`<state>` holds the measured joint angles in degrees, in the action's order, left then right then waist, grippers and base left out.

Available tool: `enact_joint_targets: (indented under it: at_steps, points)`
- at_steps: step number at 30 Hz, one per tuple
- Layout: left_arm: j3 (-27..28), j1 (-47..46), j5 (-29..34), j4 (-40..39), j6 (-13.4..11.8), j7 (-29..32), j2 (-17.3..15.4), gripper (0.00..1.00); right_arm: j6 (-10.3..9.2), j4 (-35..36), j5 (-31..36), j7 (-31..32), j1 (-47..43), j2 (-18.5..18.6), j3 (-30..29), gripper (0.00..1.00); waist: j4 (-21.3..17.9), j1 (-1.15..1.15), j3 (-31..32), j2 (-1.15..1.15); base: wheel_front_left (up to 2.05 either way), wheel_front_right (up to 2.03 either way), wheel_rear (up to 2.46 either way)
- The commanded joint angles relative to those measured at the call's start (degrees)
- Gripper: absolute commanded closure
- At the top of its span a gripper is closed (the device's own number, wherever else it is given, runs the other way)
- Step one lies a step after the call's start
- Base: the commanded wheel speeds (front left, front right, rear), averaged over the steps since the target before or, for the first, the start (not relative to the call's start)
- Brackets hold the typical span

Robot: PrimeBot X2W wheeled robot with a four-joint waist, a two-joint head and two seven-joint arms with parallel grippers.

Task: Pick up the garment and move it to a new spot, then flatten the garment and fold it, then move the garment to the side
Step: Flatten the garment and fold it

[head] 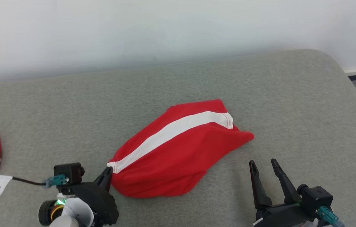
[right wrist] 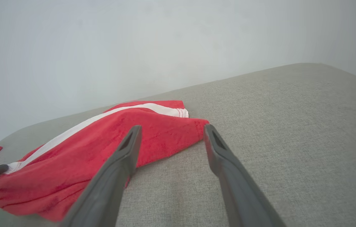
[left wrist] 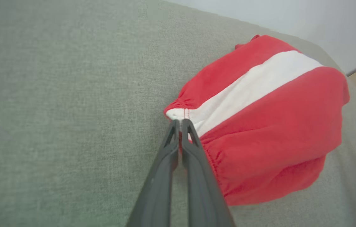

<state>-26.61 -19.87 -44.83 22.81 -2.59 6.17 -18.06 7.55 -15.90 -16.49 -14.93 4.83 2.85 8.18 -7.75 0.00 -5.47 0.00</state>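
Centre frame: garment (head: 178, 151) pinched at corner

Lower left, the left gripper (head: 109, 172) is closed tight on the striped corner of the red garment lying on the grey cushion (head: 291, 94). Lower right, the right gripper (head: 262, 162) gapes wide, empty, near it.

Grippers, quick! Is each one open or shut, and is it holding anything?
Left gripper: jaws closed on the red garment, at the end of its white stripe.
Right gripper: jaws open, holding nothing.
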Motion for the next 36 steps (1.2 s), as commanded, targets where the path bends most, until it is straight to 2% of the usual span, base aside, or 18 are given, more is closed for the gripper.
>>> enact_joint_targets:
  at_steps: [1,5,9,16,21,24,27,31,35,36]
  points:
    - [0.5,1.3,-0.6,0.5,-0.3,-0.8,0.7,0.0,-0.12,0.0,0.3,0.0,0.8,0.1,0.3,0.0,1.5,0.0,0.0,0.0,0.0,0.0,0.0]
    - [2.4,2.9,-3.7,1.6,-0.6,-1.7,2.2,0.0,-0.12,0.3,0.6,0.6,0.7,0.1,0.4,0.0,1.8,0.0,0.4,0.0,0.0,0.0,0.0]
    - [3.8,3.9,-6.2,1.1,-0.2,-0.4,1.8,0.0,-0.12,1.5,1.4,1.8,0.7,0.1,-1.0,0.0,2.2,0.0,0.8,0.0,0.0,0.0,0.0]
    - [5.9,0.4,-11.4,0.2,0.6,5.7,1.6,0.0,-0.12,4.5,3.2,8.9,3.1,0.4,-2.1,0.0,2.7,0.0,0.5,0.0,0.0,0.0,0.0]
    - [5.8,-4.5,-14.6,3.5,-0.6,13.3,2.2,0.0,-0.12,6.7,3.7,16.3,7.8,3.1,0.0,0.0,1.6,0.0,-0.6,0.0,0.0,0.0,0.0]
    - [5.0,-6.8,-14.8,6.0,-2.5,17.3,1.8,0.0,-0.12,7.2,3.3,18.0,10.3,4.1,1.6,0.0,0.8,0.0,-1.1,0.0,0.0,0.0,0.0]
    - [4.3,-8.8,-13.2,7.5,-4.3,17.9,1.2,0.0,-0.12,7.3,2.9,18.5,11.8,4.8,2.8,0.0,-0.1,0.0,-1.6,0.0,0.0,0.0,0.0]
    - [4.8,-9.6,-14.4,8.0,-4.0,19.0,1.5,0.0,-0.12,6.9,2.4,18.5,12.7,5.3,3.7,0.0,-0.6,0.0,-2.0,0.0,0.0,0.0,0.0]
    - [4.8,-9.2,-16.2,7.8,-3.5,21.2,2.2,0.13,-0.12,6.6,2.2,18.2,12.9,6.2,3.5,0.0,-0.6,0.0,-2.2,0.0,0.0,0.0,0.0]
    - [4.7,-9.1,-16.1,7.7,-3.7,21.1,2.1,0.33,-0.12,6.5,2.3,18.2,12.8,6.2,3.4,0.0,-0.5,0.0,-2.2,0.0,0.0,0.0,0.0]
